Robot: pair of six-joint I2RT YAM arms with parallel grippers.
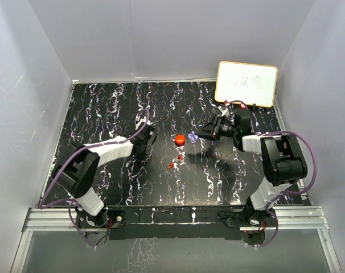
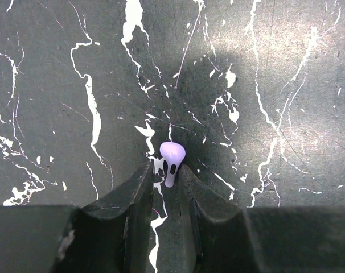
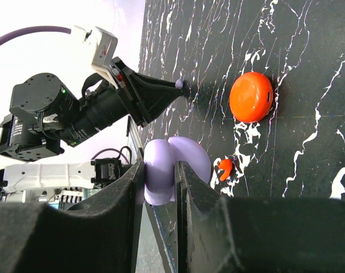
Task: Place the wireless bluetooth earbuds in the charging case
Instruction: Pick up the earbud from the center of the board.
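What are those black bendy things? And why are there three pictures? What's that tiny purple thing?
They are two robot arms bolted to a marbled black table. One picture looks down from above; the other two come from little cameras on each arm's wrist. On the table lie a round red case and two tiny red earbuds. The left jaws are closing around a lavender earbud. The right jaws grip the matching purple charging case. A whiteboard stands at the back.

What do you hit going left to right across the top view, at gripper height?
Left gripper closing around a purple earbud → red case → purple case in the right gripper. Red earbuds left out: they lie in front of the red case.
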